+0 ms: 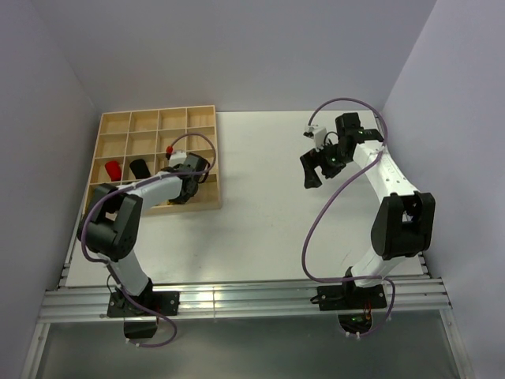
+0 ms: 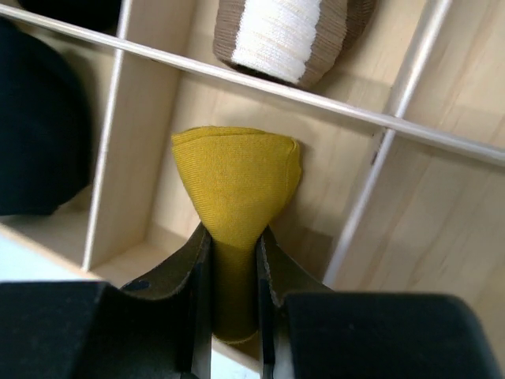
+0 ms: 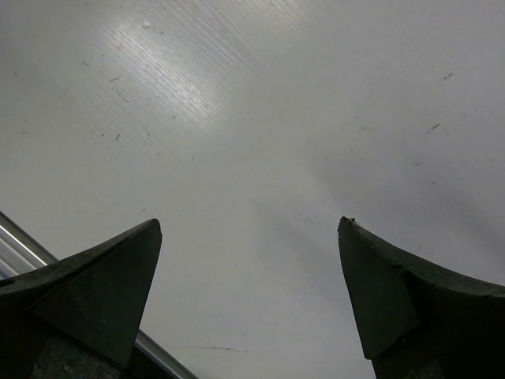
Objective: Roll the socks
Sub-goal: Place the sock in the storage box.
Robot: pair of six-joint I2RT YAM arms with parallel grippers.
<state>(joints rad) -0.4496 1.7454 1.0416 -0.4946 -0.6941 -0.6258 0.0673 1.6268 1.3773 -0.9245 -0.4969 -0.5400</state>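
Pinched between the fingers of the left claw (image 2: 233,230): the narrow end of the mustard yellow sock (image 2: 237,174), with its wider folded end fanned out inside one compartment of the wooden tray (image 1: 118,130). Just past the thin divider, in the next compartment, a stubby white and brown sock roll (image 2: 280,35). To the side, behind another divider, a black sock (image 2: 35,134), only partly in view. In the top view, also a red sock (image 1: 113,169), lying in a compartment of the tray's left column. Well apart on the right, above the bare white surface (image 1: 260,229), the right claw (image 3: 251,225), spread wide, with nothing between its two dark fingers.
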